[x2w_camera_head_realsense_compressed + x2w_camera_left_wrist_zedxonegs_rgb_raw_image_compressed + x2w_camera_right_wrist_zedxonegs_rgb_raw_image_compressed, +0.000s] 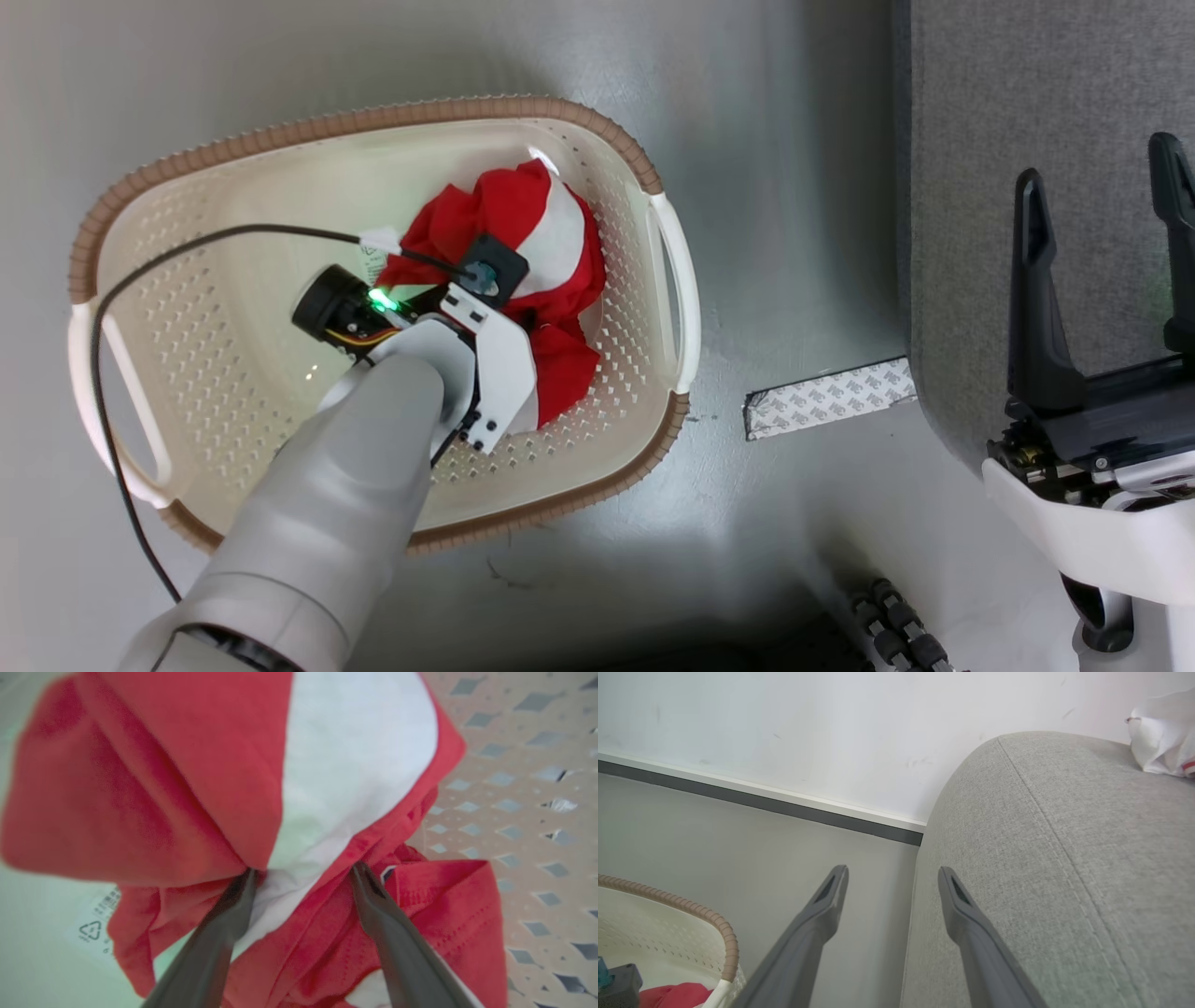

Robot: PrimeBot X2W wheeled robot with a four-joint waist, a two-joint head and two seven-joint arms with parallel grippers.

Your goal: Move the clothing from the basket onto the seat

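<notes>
The left gripper (303, 870) has its fingers apart, tips maybe touching the clothing (163, 765) between them; it should squeeze a thick bunch.

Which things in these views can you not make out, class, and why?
1. Head view: the left forearm covers part of the clothing in the basket; how many garments lie there cannot be told.
2. Left wrist view: the label on the basket floor is too blurred to read.
3. Right wrist view: the white bundle on the seat is cut off by the right edge; what it is cannot be told.
</notes>
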